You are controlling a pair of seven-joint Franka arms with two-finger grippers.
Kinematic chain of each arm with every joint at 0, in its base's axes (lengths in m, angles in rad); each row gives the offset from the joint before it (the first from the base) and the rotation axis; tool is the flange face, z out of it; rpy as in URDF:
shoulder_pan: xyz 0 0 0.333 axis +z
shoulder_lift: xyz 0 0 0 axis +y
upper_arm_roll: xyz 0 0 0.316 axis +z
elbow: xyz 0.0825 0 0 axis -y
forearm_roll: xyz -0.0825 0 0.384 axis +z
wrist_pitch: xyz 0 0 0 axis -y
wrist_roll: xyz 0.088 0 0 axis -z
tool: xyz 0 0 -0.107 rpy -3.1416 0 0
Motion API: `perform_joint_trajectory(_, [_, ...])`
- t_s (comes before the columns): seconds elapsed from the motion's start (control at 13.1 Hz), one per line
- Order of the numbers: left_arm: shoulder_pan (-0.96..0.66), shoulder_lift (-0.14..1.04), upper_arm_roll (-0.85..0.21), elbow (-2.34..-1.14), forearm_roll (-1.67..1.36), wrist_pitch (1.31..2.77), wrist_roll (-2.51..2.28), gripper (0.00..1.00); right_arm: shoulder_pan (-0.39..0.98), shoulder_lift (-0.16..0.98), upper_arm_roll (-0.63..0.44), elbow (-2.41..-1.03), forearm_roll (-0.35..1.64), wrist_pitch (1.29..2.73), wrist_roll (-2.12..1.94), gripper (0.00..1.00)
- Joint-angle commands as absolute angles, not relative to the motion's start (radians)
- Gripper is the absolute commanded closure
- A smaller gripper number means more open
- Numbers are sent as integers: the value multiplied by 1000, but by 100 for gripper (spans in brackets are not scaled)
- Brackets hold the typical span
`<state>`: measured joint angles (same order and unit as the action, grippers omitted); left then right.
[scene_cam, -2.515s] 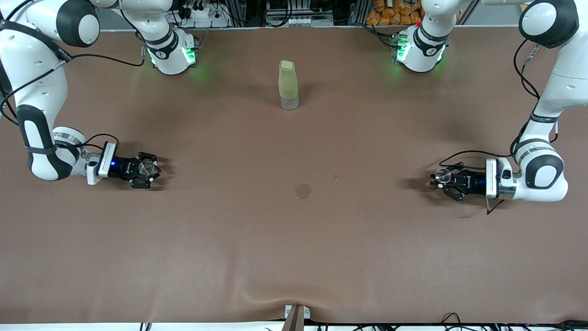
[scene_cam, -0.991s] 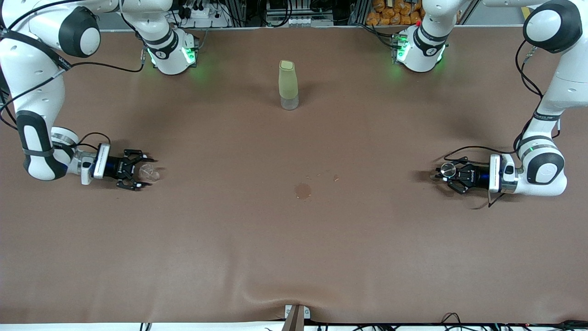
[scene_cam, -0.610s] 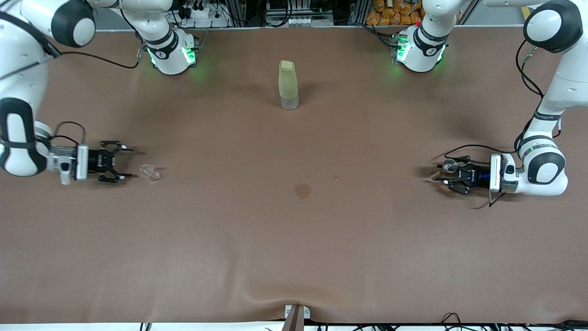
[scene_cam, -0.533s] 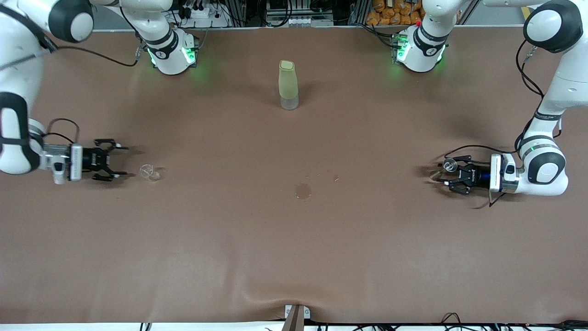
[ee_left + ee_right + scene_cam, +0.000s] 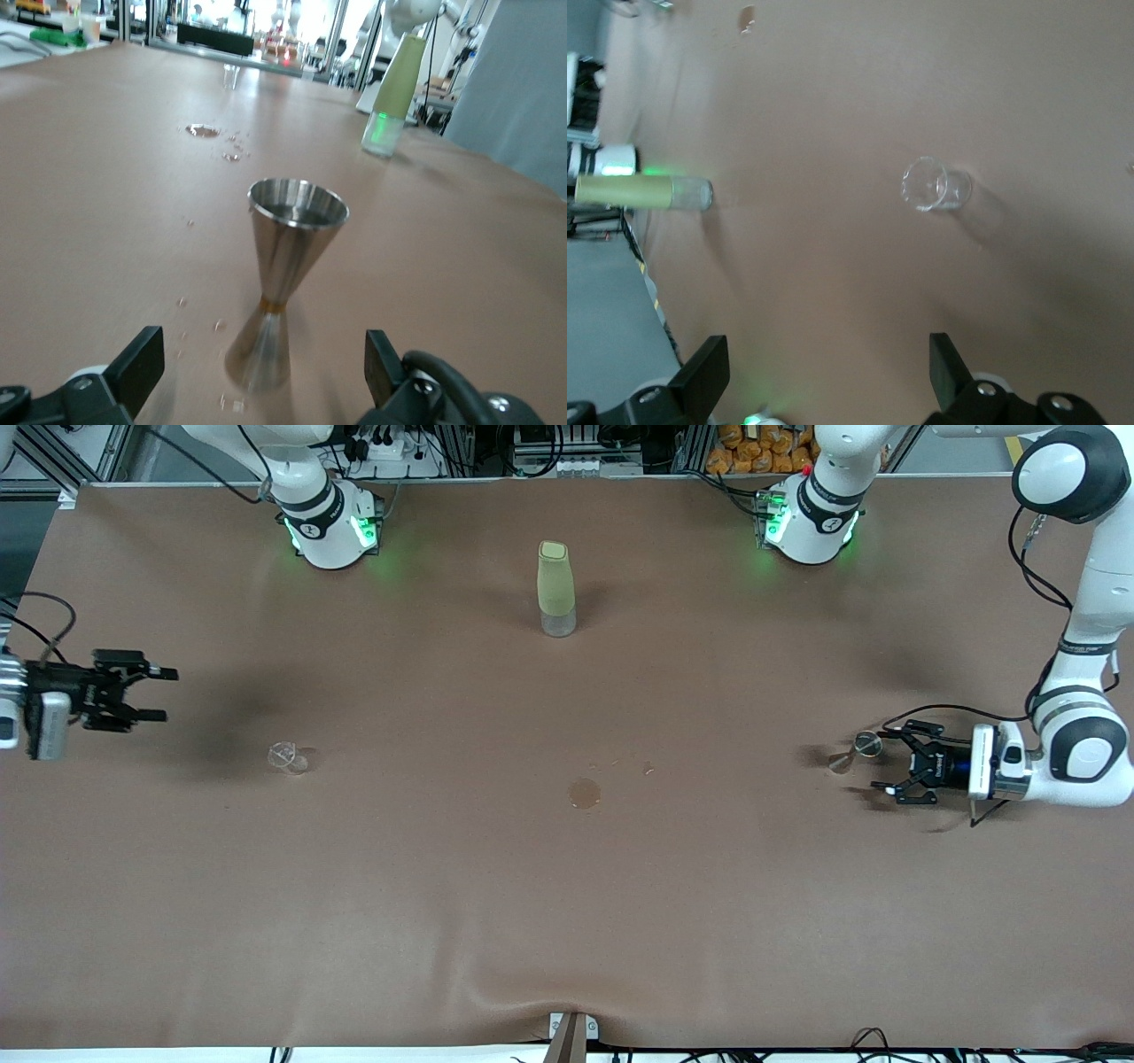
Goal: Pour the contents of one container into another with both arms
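Front view: most of the right arm is cut off at the frame's edge, leaving only its wrist and the right gripper [image 5: 151, 694], which hangs with fingers spread and empty over the table's right-arm end. The small clear glass [image 5: 286, 757] stands on the brown table cover [image 5: 567, 903], well apart from that gripper and nearer the camera than the spot under it; being transparent, it is hard to make out. The left gripper [image 5: 889, 761] is low over the left arm's end of the table, fingers parted and holding nothing. The steel jigger [image 5: 855, 749] stands just beside its fingertips, free of them. A tall pale green bottle [image 5: 556, 589] with a clear base stands between the two arm bases, farther from the camera than both vessels. A round wet stain [image 5: 584, 793] marks the cover near the middle. Cables and racks line the table's edge by the bases.

Left wrist view: the jigger [image 5: 285, 266] stands upright ahead of the open fingers [image 5: 137, 367], between them but not touched. Droplets dot the cover [image 5: 106, 230] around it. The bottle [image 5: 395, 96] and the stain [image 5: 203, 131] show farther off; the room past them is blurred.

Right wrist view: the glass [image 5: 934, 185] sits on the cover [image 5: 833, 292], well clear of the spread fingers [image 5: 704, 372]. The bottle [image 5: 642, 191] shows near the table's edge.
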<state>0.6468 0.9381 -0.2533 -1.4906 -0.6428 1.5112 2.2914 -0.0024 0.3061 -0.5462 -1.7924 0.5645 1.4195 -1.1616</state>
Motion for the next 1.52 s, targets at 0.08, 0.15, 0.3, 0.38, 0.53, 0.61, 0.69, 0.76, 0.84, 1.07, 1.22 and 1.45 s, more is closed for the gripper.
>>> perform_joint_trajectory(0.08, [661, 853, -219, -1405, -604, 1453, 2078, 0, 54, 206, -519, -1700, 450, 1393, -794, 0])
perform_joint_trajectory(0.15, [661, 818, -222, -1381, -557, 1441, 1962, 0, 52, 175, -482, -1680, 410, 1391, -720, 0])
perform_joint_trajectory(0.3, [650, 751, -239, -1341, -497, 1439, 1721, 0, 45, 109, -401, -1642, 330, 1391, -570, 0])
perform_joint_trajectory(0.38, [641, 700, -239, -1335, -495, 1440, 1612, 0, 38, 88, -356, -1616, 290, 1385, -496, 0])
perform_joint_trajectory(0.53, [576, 567, -226, -1335, -467, 1442, 1360, 0, 5, 80, -263, -1534, 249, 1313, -375, 0])
perform_joint_trajectory(0.61, [543, 514, -229, -1333, -416, 1442, 1221, 0, -26, 78, -200, -1496, 221, 1301, -307, 0])
perform_joint_trajectory(0.69, [516, 467, -236, -1333, -391, 1442, 1080, 0, -53, 74, -136, -1471, 178, 1295, -261, 0])
perform_joint_trajectory(0.76, [490, 413, -239, -1335, -385, 1442, 942, 0, -80, 66, -85, -1465, 145, 1293, -227, 0])
perform_joint_trajectory(0.84, [457, 376, -239, -1336, -374, 1442, 799, 0, -93, 63, -54, -1463, 132, 1293, -201, 0])
perform_joint_trajectory(1.07, [307, 313, -238, -1332, -292, 1453, 440, 0, -92, 66, -57, -1465, 110, 1305, -184, 0])
perform_joint_trajectory(1.22, [194, 296, -238, -1310, -203, 1460, 199, 0, -87, 66, -57, -1465, 88, 1307, -166, 0])
perform_joint_trajectory(1.45, [91, 256, -236, -1304, -177, 1457, -143, 0, -48, 45, -57, -1477, 63, 1333, -92, 0])
